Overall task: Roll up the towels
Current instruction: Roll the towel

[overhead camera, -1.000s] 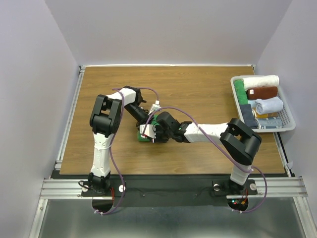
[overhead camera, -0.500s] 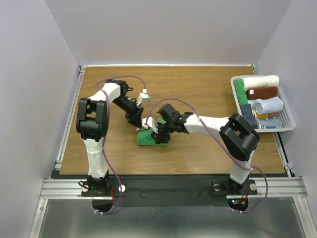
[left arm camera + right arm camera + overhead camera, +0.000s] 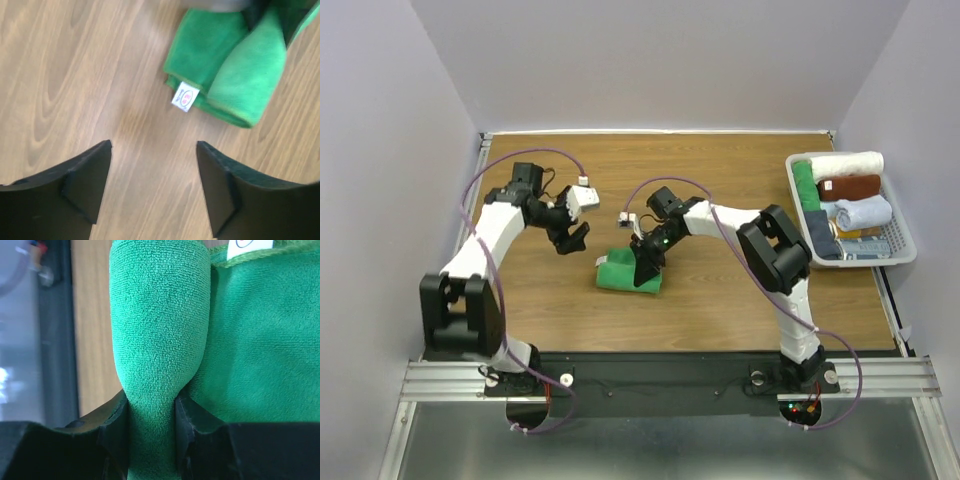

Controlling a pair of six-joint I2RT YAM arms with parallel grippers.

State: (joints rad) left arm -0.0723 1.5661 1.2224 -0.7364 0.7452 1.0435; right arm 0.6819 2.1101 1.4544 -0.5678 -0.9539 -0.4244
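Far right on my table, a light grey basket holds a cream-white rolled towel beside a brown rolled towel.

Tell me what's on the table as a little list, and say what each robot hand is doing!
table: wooden
green towel: folded, lying mid-table, white label showing
right gripper: shut on a bunched fold of the green towel
left gripper: open, holding nothing, apart from the towel
basket: light grey, at the table's right edge, holding rolled towels
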